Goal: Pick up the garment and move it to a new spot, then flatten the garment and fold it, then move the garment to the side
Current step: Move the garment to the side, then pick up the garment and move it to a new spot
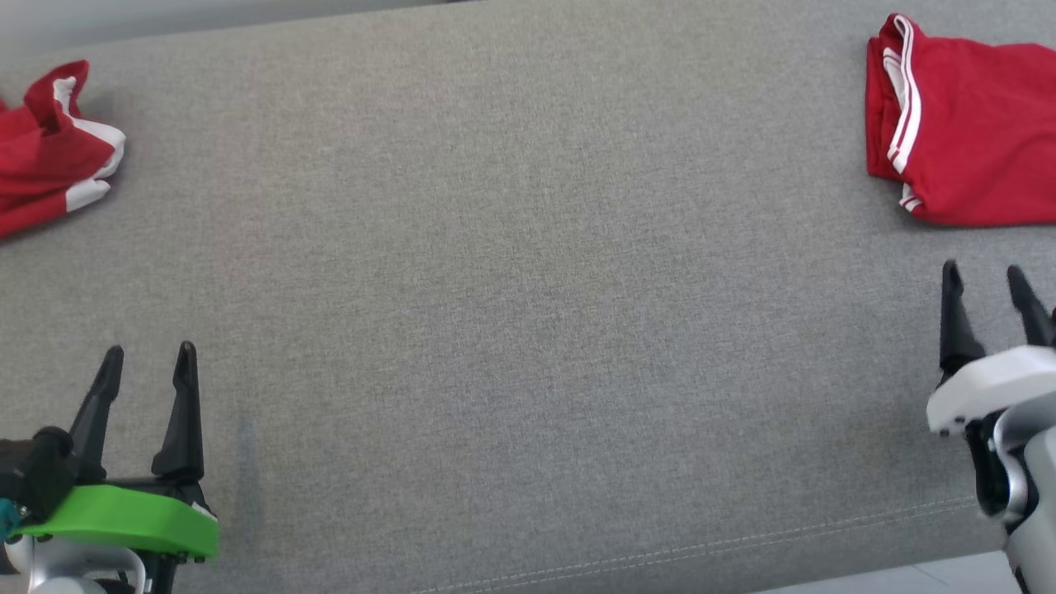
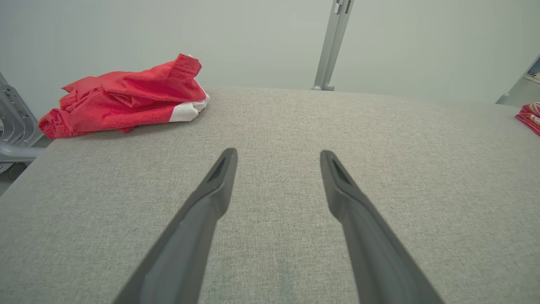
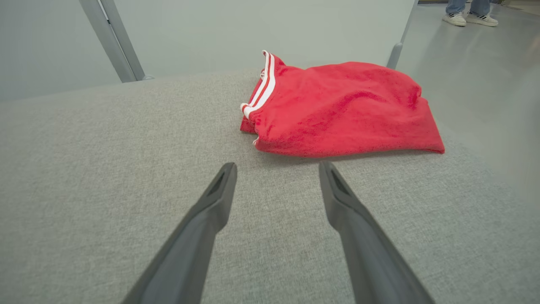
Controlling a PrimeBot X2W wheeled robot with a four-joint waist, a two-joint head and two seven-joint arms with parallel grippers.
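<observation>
Jaws on the left gripper (image 1: 150, 351) are standing wide with nothing between them, hovering over bare cloth at the near left. The right gripper (image 1: 983, 268) is doing the same at the near right, spread open and empty, with its tips pointing at the folded garment (image 3: 337, 109) lying just beyond them at the far right of the grey padded surface (image 1: 528, 289). That one is looking done to me, lying fairly flat with its white stripes stacked along one edge. The crumpled garment (image 2: 126, 97) is sitting at the far left corner, bunched up right by the edge and well apart from both grippers, so I'm guessing that's the one being gone after now. If so, the left arm is sitting closer. I'd be coming in low from the near side and aiming for a raised ridge of red cloth rather than the white bit tucked underneath. Then I'd be pinching one thick fold and lifting straight up before carrying it to the open middle, since dragging sideways is risking a shove off the edge.
</observation>
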